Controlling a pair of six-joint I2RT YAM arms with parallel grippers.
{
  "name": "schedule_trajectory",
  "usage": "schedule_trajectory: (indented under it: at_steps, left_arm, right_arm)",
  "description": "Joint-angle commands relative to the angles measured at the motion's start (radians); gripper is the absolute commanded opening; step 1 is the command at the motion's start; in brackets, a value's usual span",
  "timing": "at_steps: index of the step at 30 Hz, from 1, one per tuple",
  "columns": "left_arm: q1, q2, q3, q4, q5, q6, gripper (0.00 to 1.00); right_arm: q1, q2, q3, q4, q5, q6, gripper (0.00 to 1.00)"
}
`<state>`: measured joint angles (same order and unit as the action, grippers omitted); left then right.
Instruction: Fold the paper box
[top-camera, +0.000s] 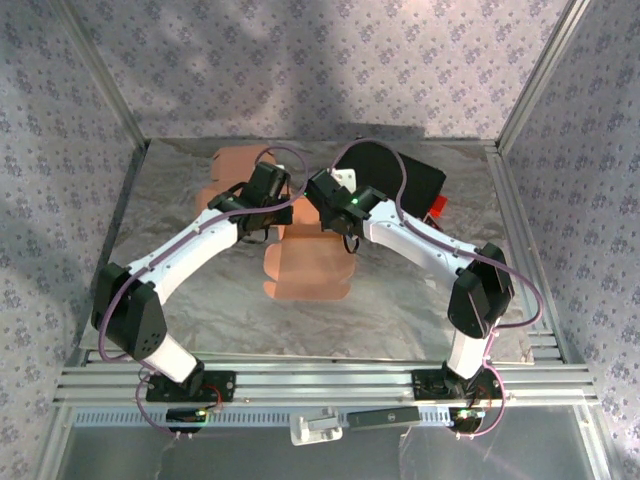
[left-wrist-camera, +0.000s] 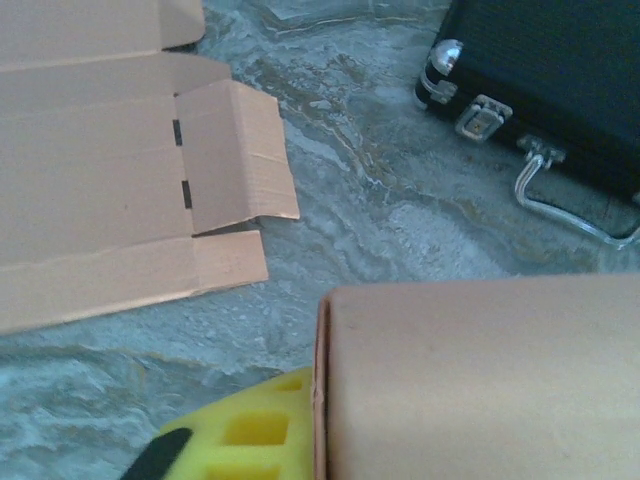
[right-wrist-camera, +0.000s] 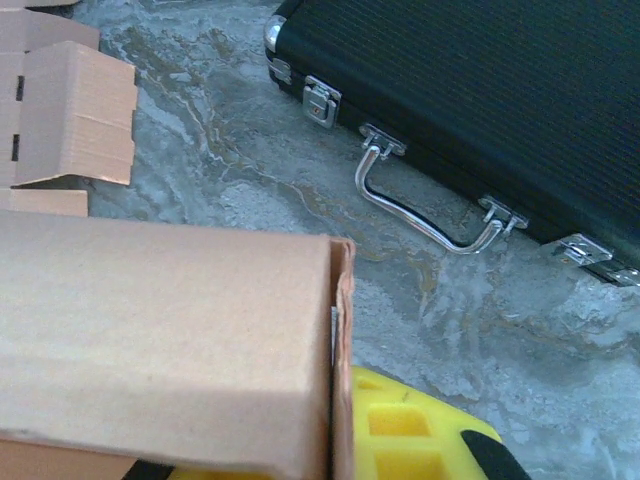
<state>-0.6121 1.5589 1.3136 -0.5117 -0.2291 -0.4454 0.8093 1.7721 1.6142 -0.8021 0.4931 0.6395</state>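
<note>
While clamping the paper box (top-camera: 305, 272) at frame centre, fold both sides evenly.
Work with left gripper (top-camera: 284, 214) and right gripper (top-camera: 322, 205) both pinched shut on its raised tan panels (left-wrist-camera: 480, 380), beside each yellow finger (left-wrist-camera: 250, 430) in the wrist views. Turn along the scored creases; avoid pulling apart, to prevent tearing or buckling. Stay clear of the black case (top-camera: 405, 175) at upper right and the spare flat blank (top-camera: 232, 165) at upper left.

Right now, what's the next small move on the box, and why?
Probably swing the left end effector inward to crease its panel, while the right end effector holds steady. Both look shut on raised panels of the box, and the rest is held up off the table.
</note>
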Motion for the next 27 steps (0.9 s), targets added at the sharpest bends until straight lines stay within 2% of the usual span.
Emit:
schedule_trajectory:
  at_steps: [1,6,9,14,20,22,27]
  left_arm:
    - [-0.023,0.013,0.001,-0.007,-0.128,-0.007,0.00]
    - [-0.074,0.037,0.013,-0.085,-0.313,-0.088,0.00]
    - [-0.089,0.036,-0.002,-0.109,-0.386,-0.154,0.00]
    - [-0.100,0.038,-0.011,-0.141,-0.440,-0.235,0.00]
    - [-0.113,0.040,0.006,-0.142,-0.428,-0.236,0.00]
    - [-0.114,0.043,0.018,-0.150,-0.425,-0.233,0.07]
    - [-0.119,0.020,0.034,-0.148,-0.398,-0.221,0.41]
  right_arm:
    - [-0.001,-0.028,-0.003,-0.022,0.005,0.029,0.00]
    - [0.005,-0.012,0.011,-0.053,0.030,0.072,0.00]
    - [0.007,-0.010,0.009,-0.062,0.039,0.099,0.00]
    - [0.014,-0.019,-0.009,-0.060,0.057,0.127,0.00]
    - [0.018,-0.026,-0.023,-0.049,0.051,0.137,0.00]
    - [0.018,-0.026,-0.025,-0.048,0.048,0.139,0.00]
    - [0.017,-0.027,-0.027,-0.049,0.047,0.141,0.00]
